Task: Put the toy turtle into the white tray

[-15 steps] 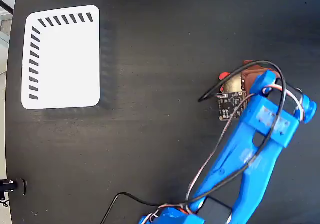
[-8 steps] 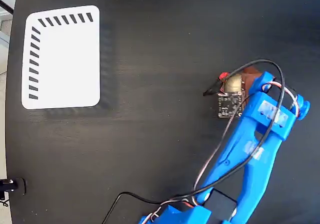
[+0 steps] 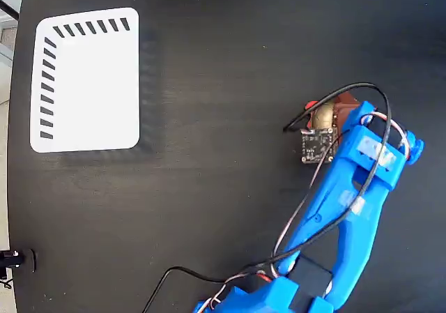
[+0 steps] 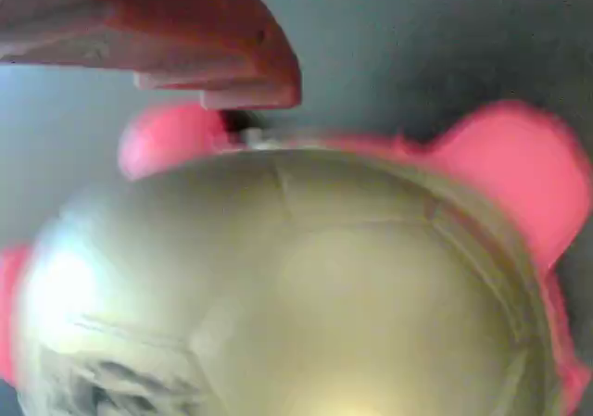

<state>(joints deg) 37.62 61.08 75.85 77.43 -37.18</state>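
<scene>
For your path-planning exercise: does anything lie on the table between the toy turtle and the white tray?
Nothing visible does. In the fixed view the toy turtle sits under the gripper at the right, the white tray at the upper left, and only bare black table lies between them.

Blue arm (image 3: 352,201) stretches from the bottom edge of the fixed view up to the right. Its gripper (image 3: 333,112) points down; one red finger (image 4: 185,36) shows in the wrist view.
</scene>
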